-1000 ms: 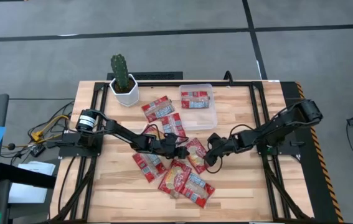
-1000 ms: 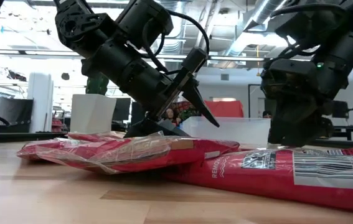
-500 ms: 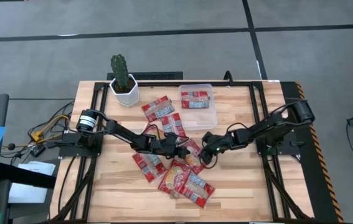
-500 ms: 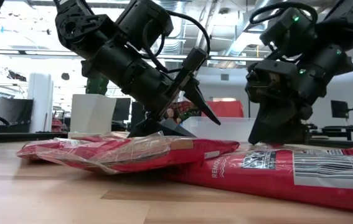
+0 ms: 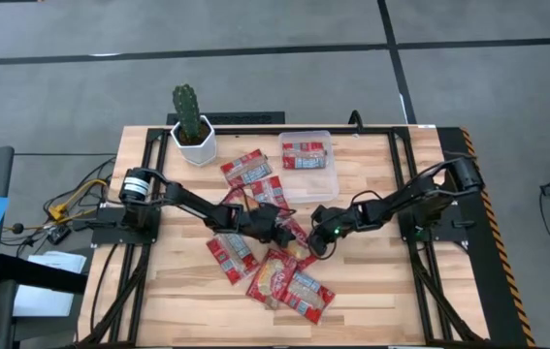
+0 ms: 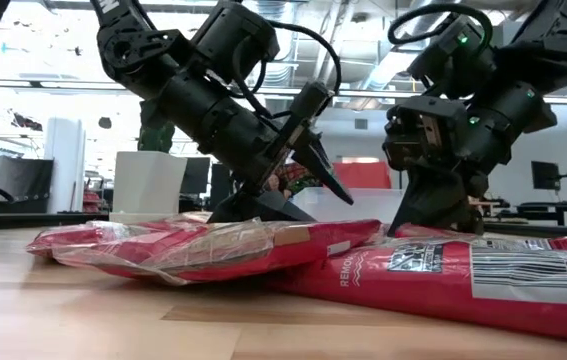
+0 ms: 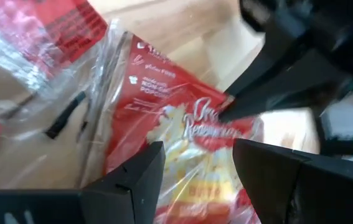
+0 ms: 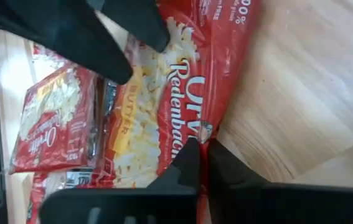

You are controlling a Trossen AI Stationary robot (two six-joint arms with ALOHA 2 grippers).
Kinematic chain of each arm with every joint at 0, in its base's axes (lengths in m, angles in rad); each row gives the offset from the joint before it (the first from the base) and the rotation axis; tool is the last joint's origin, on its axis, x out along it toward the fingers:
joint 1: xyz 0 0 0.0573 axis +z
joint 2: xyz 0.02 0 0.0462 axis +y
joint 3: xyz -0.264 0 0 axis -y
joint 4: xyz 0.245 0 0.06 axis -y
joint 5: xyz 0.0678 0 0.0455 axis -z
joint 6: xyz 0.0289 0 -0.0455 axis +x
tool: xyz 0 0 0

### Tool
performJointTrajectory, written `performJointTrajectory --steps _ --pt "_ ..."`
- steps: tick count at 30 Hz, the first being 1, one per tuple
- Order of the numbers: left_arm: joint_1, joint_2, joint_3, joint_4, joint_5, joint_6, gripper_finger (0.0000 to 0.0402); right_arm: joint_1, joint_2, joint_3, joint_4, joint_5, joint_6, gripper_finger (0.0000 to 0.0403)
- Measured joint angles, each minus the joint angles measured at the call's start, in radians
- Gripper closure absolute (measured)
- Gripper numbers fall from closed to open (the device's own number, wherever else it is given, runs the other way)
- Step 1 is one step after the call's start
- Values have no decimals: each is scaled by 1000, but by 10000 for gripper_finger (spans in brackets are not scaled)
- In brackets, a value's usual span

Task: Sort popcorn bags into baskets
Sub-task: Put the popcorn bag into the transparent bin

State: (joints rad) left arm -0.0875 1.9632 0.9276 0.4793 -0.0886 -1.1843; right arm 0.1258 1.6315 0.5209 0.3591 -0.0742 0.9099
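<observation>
Where the high view looks straight down, a wooden table point(image 5: 372, 301) stands on grey floor, with a white cactus pot point(image 5: 193, 142) at its far left and a clear tray point(image 5: 324, 180) beside it holding one popcorn bag point(image 5: 304, 155). More red popcorn bags point(image 5: 273, 275) lie scattered across the middle of the table. Both arms meet over them: the left gripper point(image 5: 284, 234) and the right gripper point(image 5: 315, 246) crowd one bag point(image 5: 297, 233) between them.

Across the low view, a bright room with ceiling pipes shows behind the table; a barcoded bag point(image 6: 483, 285) fills the foreground and the tray shows between the arms.

Seen from the left wrist, the left gripper point(image 7: 198, 163) has its fingers point(image 7: 136, 177) about half open, straddling that bag point(image 7: 182, 134) without pinching it, the other arm's dark fingers touching the packet.

Seen from the right wrist, the right gripper point(image 8: 202, 155) is closed tight on the bag's edge point(image 8: 188, 81) above bare wood.
</observation>
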Motion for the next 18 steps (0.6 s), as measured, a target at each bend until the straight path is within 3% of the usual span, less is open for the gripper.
performJointTrajectory --steps 10,18 --pt "87 -188 -1 -90 229 135 213 -53 -111 -2 -39 -30 -29 395" --pt "101 -398 0 -271 213 224 213 -136 -290 -1 -116 -88 -89 397"
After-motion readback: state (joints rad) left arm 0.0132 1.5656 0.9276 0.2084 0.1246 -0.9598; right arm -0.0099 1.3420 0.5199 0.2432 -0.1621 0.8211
